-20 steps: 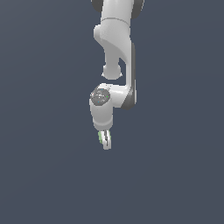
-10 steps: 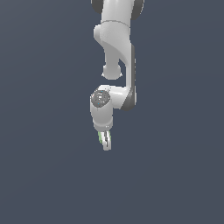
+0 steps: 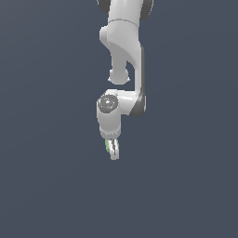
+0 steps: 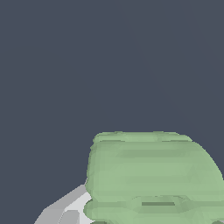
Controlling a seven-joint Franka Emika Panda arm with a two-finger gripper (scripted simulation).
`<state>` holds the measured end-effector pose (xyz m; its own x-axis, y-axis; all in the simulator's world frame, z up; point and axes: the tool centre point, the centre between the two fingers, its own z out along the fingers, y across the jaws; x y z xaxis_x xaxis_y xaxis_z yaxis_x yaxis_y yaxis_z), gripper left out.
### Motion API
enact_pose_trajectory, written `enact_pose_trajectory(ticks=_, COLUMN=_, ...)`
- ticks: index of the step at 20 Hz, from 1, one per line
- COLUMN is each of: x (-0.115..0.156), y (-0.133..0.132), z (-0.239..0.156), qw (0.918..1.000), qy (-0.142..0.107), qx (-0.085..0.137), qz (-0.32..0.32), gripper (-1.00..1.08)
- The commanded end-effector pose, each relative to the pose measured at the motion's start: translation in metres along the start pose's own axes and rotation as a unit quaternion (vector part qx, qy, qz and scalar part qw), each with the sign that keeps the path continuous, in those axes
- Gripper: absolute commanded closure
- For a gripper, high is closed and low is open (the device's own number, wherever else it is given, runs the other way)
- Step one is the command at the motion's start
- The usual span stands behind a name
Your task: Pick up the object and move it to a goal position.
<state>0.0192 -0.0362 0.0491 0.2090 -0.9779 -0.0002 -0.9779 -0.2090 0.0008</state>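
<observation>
Wrist view shows the lumpy, pale green object [image 4: 151, 175], blocky and mottled, clamped in the gripper [image 3: 112, 148].

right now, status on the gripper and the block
Gripper shut on green block. Block held between the fingers. Nothing seen in the way.

Plain dark grey-blue surface [image 3: 46, 186] fills bkgd, 12 to 6 o'clock; can't tell anything lying on it.
</observation>
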Motion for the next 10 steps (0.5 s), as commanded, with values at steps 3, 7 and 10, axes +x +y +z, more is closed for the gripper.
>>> enact_pose_trajectory(ticks=3, x=-0.01, y=-0.009, z=-0.018, qw=1.0, qy=0.0, qx=0.001, qz=0.0, gripper=1.08)
enact_pose_trajectory(ticks=7, x=-0.023, y=-0.021, z=-0.044, qw=1.0, qy=0.001, qx=0.0, qz=0.0, gripper=1.08)
enact_pose_trajectory(ticks=10, x=-0.036, y=-0.032, z=-0.067, qw=1.0, qy=0.001, qx=0.0, qz=0.0, gripper=1.08)
